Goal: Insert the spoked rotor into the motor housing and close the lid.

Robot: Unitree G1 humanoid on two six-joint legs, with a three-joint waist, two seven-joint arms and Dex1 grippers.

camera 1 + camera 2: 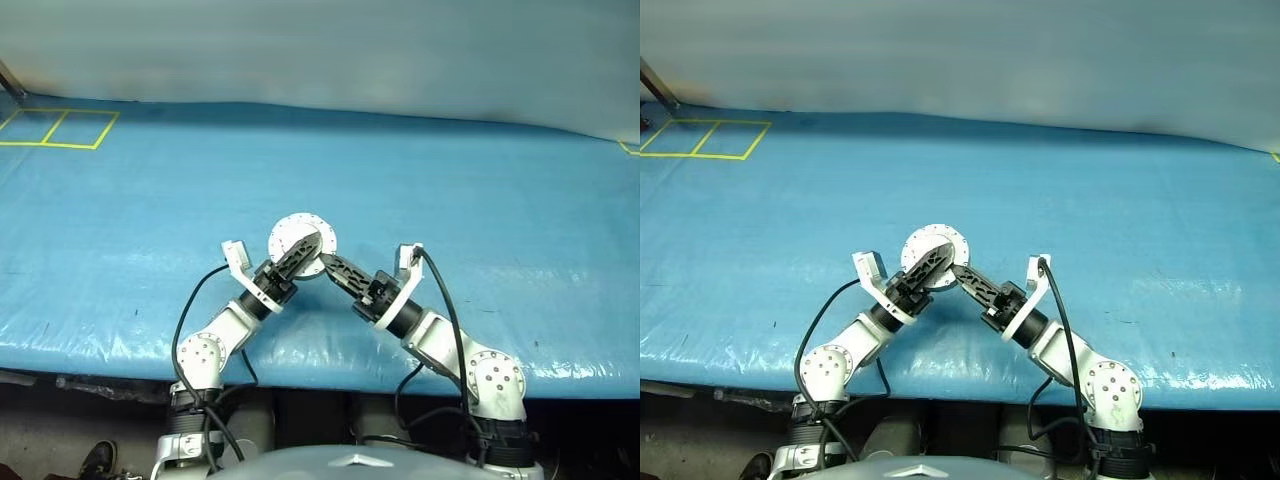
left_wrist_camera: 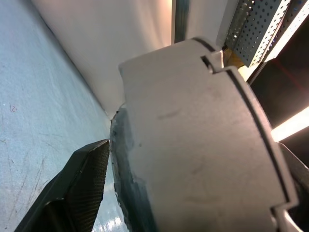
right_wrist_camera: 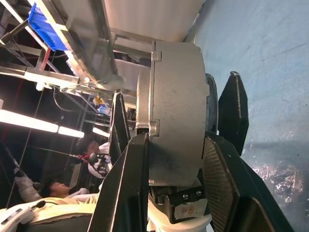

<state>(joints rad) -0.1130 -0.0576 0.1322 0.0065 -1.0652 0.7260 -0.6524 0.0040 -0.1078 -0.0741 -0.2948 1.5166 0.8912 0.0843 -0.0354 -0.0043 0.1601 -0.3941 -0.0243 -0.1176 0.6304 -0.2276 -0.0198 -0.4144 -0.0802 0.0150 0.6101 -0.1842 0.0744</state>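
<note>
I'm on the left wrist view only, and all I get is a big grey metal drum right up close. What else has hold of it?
Observer: The right gripper is clamped on the motor housing, with one finger on each side.
Operator: Where does my left gripper sit against it?
Observer: From the head views, the left gripper reaches across the housing's round pale face from the lower left and meets the right gripper there, over the blue table.
Operator: Anyone nearby?
Observer: Yes, a person is in the background of the right wrist view, away from the grippers.
</note>
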